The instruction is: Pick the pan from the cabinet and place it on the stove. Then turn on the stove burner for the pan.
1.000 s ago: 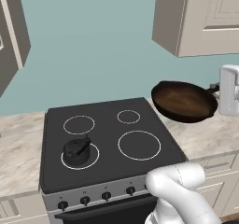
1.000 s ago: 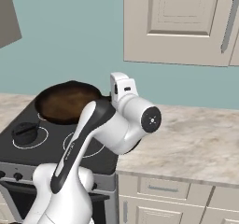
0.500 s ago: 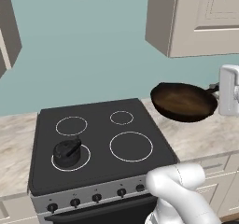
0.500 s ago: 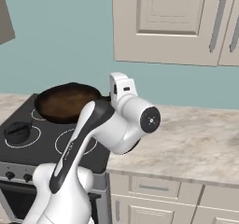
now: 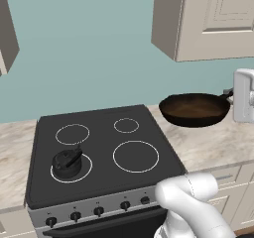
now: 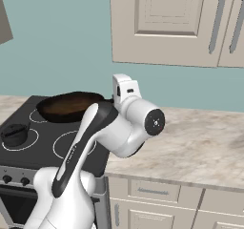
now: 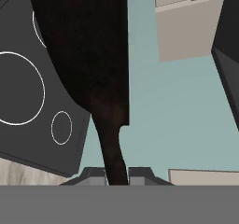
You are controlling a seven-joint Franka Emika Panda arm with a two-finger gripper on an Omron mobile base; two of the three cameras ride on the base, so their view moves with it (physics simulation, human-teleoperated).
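A rendered kitchen with a teal wall and a marbled beige tabletop (image 5: 208, 143) is shown. The small round dark brown-black pan (image 5: 194, 109) is held in the air, level, above the tabletop just beside the right edge of the black glass stove (image 5: 101, 150). Its thin straight handle runs back into the pincer (image 7: 116, 171), whose two dark fingertips are closed on it from both sides. The pan's inside looks glossy brown, its rim darker. A squat black kettle (image 5: 67, 162) stands on the front left white ring. The beige raised-panel cabinet (image 6: 167, 23) with grey bar handle hangs above.
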